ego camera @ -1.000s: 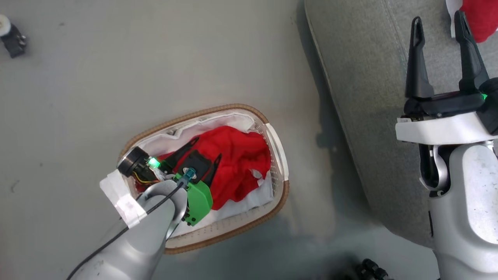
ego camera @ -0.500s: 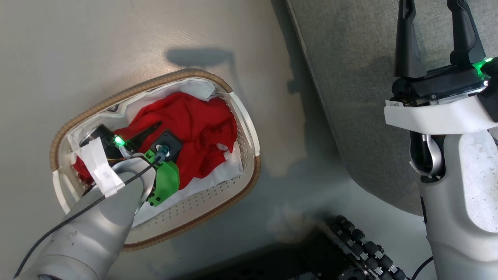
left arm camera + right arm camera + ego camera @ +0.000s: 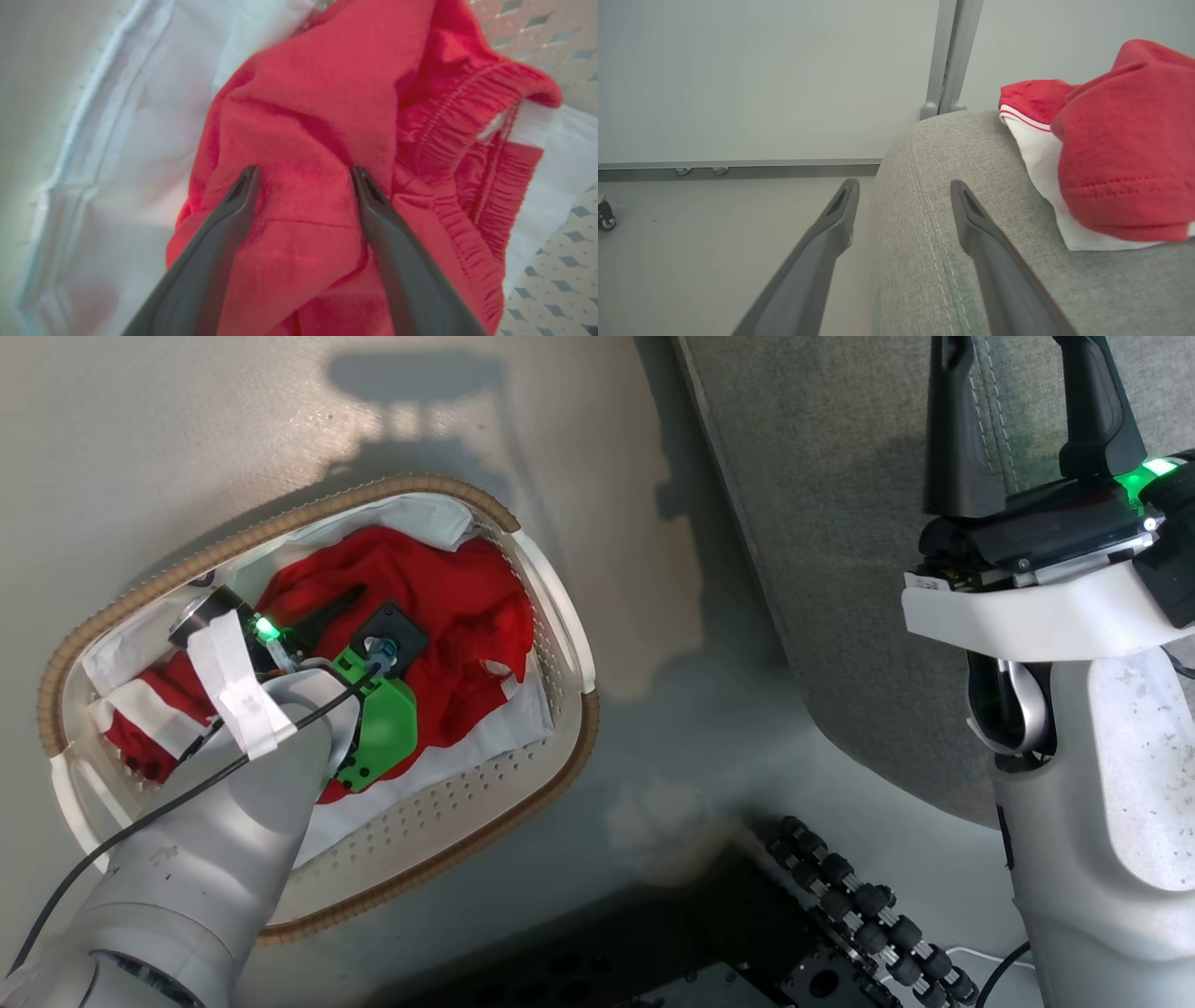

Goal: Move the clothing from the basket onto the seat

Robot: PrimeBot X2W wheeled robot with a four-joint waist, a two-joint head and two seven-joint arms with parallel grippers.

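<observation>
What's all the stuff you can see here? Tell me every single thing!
basket: one, white with brown rim, on the floor
clothing in basket: one pile, red with white bits, inside the basket
liner: one, white, under that clothing
sofa: one, grey, beside the basket
clothing on sofa: one bundle, red and white, on the sofa
caster wheel: one, dark, far across the floor
rollers: one row, black, on robot's base
left gripper: one, dark, open, tips at the basket's clothing
right gripper: one, dark, open, over the sofa's edge
</observation>
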